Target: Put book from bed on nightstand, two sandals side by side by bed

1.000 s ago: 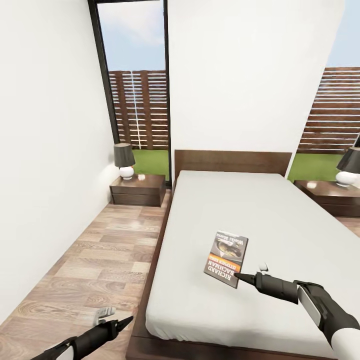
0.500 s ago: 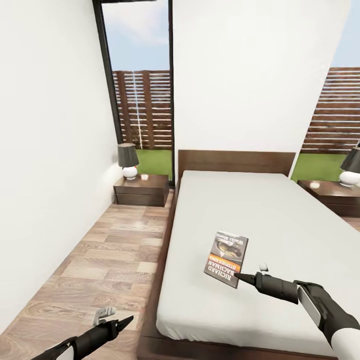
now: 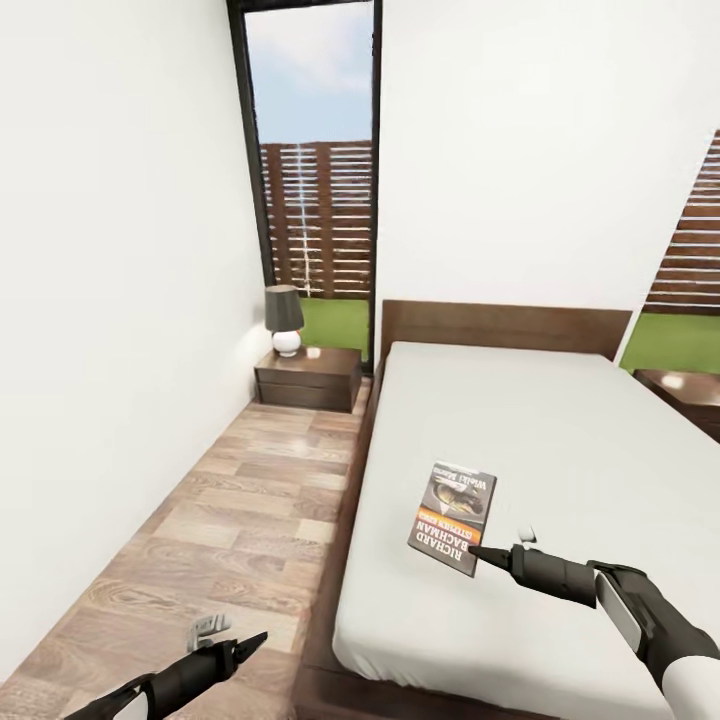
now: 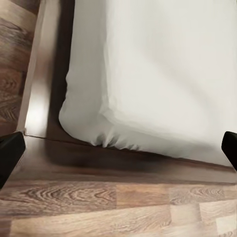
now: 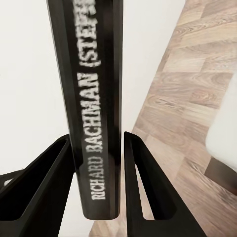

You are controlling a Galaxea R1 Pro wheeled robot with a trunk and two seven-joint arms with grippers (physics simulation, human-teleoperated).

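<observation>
Book (image 3: 453,516) clamped by right gripper (image 5: 96,187); left gripper (image 3: 250,640) state unclear.

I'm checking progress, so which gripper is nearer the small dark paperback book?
Right. The right gripper is shut on the small dark paperback book above the bed; the left gripper hangs over the floor, apart from it.

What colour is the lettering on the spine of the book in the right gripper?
White on a black spine of the book, clearest in the right wrist view.
</observation>
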